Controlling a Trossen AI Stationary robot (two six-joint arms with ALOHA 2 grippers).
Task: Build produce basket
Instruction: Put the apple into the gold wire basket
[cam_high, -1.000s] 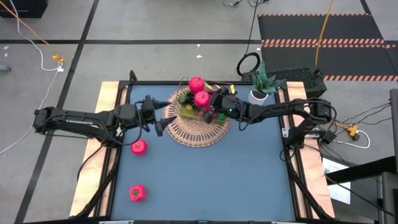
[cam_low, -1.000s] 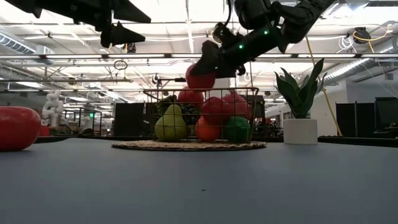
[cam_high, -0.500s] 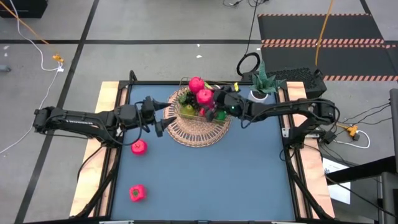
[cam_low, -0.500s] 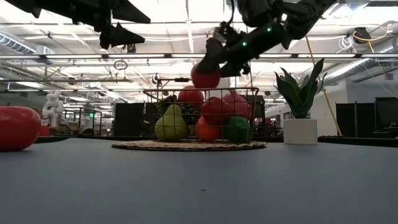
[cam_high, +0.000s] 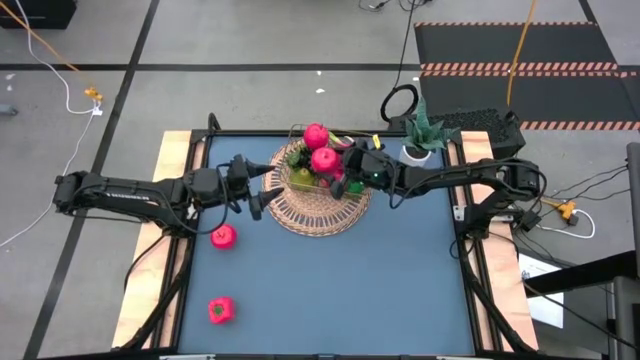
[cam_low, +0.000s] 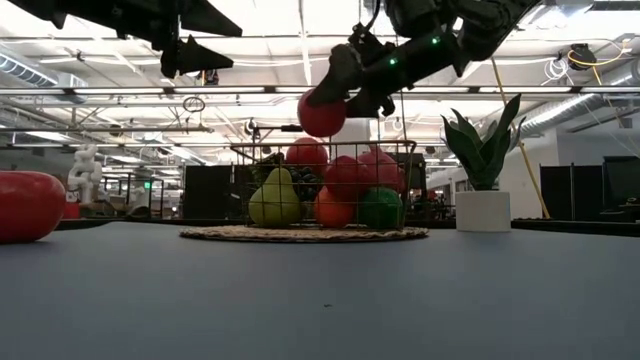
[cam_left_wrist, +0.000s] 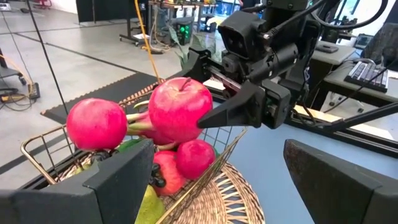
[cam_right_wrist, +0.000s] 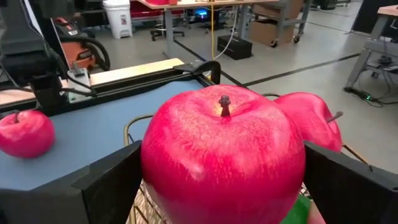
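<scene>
Now gripping a glossy red apple (cam_right_wrist: 222, 160) in the wide-spread right hand (cam_high: 337, 172), hovering it above the small wire frame (cam_low: 320, 185) piled with toy fruit on the round tan wicker basket (cam_high: 318, 212). Hanging just beside the basket's edge, left hand (cam_high: 262, 190) gaping, holding nothing. Lying apart on the blue desk (cam_high: 340, 290): two more pink-red fruits (cam_high: 223, 236).

Bright, even overhead strip lights; soft shadows. Low view backlit, arms silhouetted. Bg past right gripper (cam_right_wrist: 217, 180) blurry.
</scene>
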